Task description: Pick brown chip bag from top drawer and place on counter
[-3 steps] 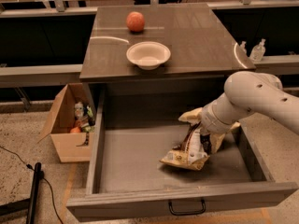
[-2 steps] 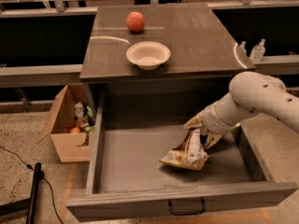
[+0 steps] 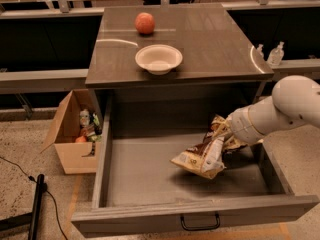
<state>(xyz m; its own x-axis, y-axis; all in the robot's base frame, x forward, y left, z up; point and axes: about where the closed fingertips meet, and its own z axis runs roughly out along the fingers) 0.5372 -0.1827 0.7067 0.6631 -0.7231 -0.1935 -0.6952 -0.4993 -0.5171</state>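
- We see the pincer (image 3: 224, 134) pinching the brown chip bag (image 3: 202, 157), which has just risen off the floor of the top drawer (image 3: 142, 171) and hangs above it.
- The grasp holds, so we judge the carry to the worktop (image 3: 212, 46) comes next.

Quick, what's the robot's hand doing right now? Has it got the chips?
Gripper: closed on the brown chip bag, inside the top drawer on its right side.
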